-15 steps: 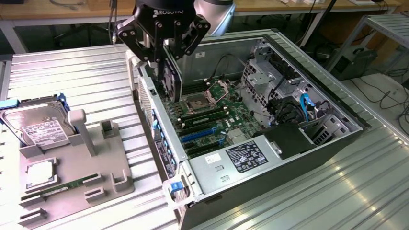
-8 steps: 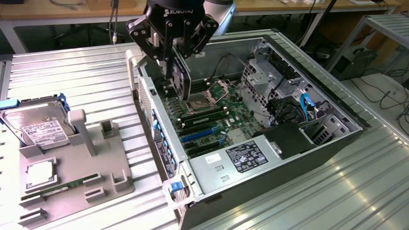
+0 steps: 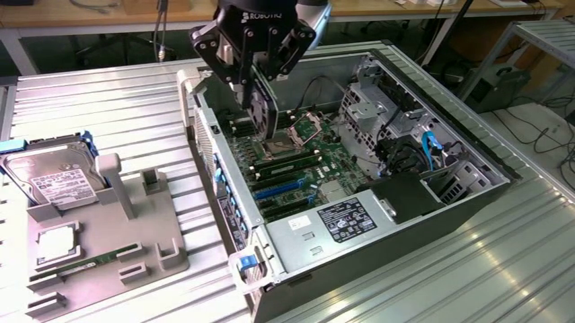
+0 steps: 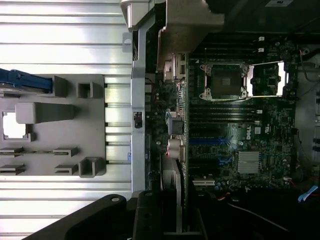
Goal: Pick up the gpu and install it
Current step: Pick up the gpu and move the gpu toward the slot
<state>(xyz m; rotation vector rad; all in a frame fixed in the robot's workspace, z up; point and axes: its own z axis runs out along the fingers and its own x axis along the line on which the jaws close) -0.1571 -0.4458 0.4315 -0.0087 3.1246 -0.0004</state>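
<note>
The gripper (image 3: 256, 81) is clamped on the gpu (image 3: 262, 111), its fingers pinching the card's upper part. The card hangs upright straight below it, inside the open computer case (image 3: 413, 262) and above the motherboard (image 3: 310, 168). In the exterior view the card's lower edge is near the processor socket (image 3: 289, 139). Well off to the gripper's side, outside the case, a grey holder (image 3: 108, 249) carries a hard drive (image 3: 54, 178) and a memory stick (image 3: 85, 264). The wrist view gives the gpu (image 4: 174, 185) edge-on — a thin strip running out from the gripper (image 4: 172, 222) — with blue slots (image 4: 210, 141) on the board beside it.
</note>
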